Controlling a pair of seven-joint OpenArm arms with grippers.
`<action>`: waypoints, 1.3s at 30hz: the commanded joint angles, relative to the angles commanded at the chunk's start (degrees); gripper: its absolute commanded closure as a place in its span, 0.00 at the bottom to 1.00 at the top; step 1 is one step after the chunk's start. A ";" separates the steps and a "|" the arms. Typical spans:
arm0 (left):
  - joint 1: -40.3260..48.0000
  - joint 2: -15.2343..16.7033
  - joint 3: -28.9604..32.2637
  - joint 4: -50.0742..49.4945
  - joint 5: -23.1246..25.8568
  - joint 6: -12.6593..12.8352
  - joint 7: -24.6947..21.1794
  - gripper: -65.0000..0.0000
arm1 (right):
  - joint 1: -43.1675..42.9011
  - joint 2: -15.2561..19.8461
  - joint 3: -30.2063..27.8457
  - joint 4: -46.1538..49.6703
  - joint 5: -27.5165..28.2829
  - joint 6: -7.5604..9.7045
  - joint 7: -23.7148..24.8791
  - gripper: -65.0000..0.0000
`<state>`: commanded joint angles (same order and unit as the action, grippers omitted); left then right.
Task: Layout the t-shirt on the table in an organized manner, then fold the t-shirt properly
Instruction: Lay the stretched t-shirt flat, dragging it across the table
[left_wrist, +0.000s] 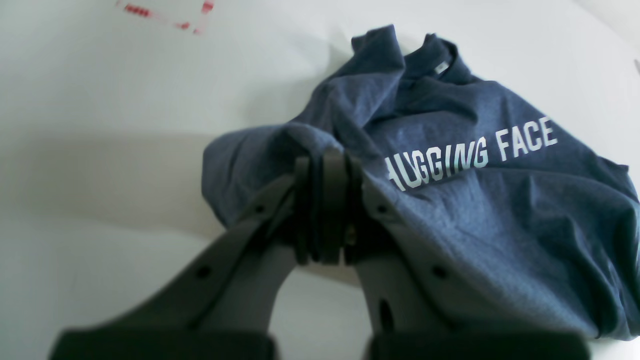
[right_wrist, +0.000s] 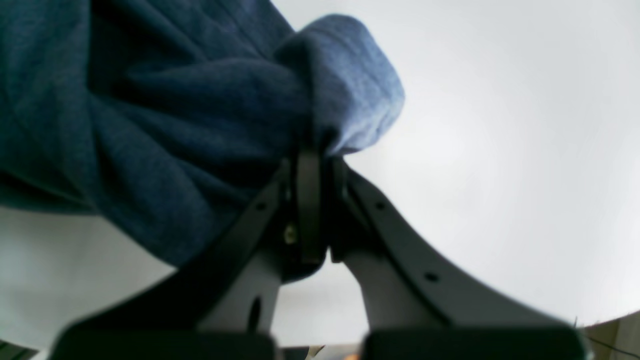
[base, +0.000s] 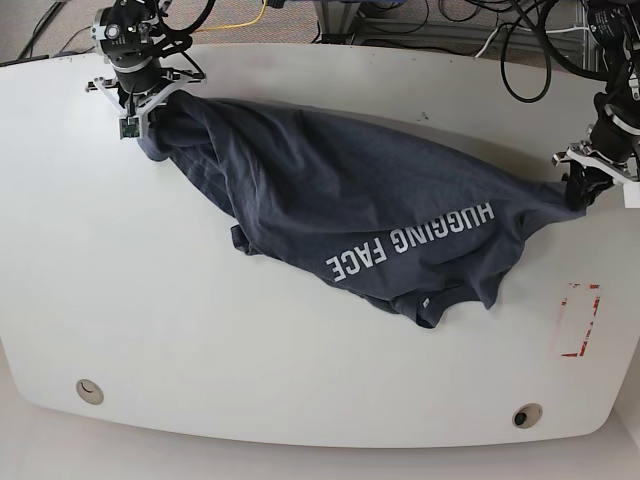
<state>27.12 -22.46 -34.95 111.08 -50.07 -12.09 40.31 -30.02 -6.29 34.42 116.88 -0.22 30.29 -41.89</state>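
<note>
The dark navy t-shirt with white "HUGGING FACE" lettering is stretched across the white table between my two grippers. My right gripper, at the far left in the base view, is shut on a bunched edge of the shirt. My left gripper, at the right edge, is shut on another bunched part of the shirt. In the left wrist view the lettering and collar show. The collar points toward the table's near side in the base view.
A red rectangular tape mark lies on the table at the front right, also seen in the left wrist view. Two small round holes sit near the front edge. Cables lie beyond the table's back edge.
</note>
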 joint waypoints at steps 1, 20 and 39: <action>0.53 0.00 -0.44 0.00 0.00 -0.62 0.00 1.00 | -0.35 0.00 0.00 0.00 0.00 0.00 0.00 0.99; 4.75 0.00 -6.51 0.00 0.00 -4.22 2.90 1.00 | -3.87 -1.41 0.09 -0.09 -0.44 -0.62 -0.18 0.34; 4.75 0.00 -6.68 0.00 0.00 -4.31 2.90 1.00 | 7.21 0.62 8.44 -0.35 -0.44 -0.62 2.02 0.00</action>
<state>31.87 -22.46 -41.63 111.08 -50.07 -16.40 43.21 -22.81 -5.67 42.86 116.53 -0.66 29.67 -39.87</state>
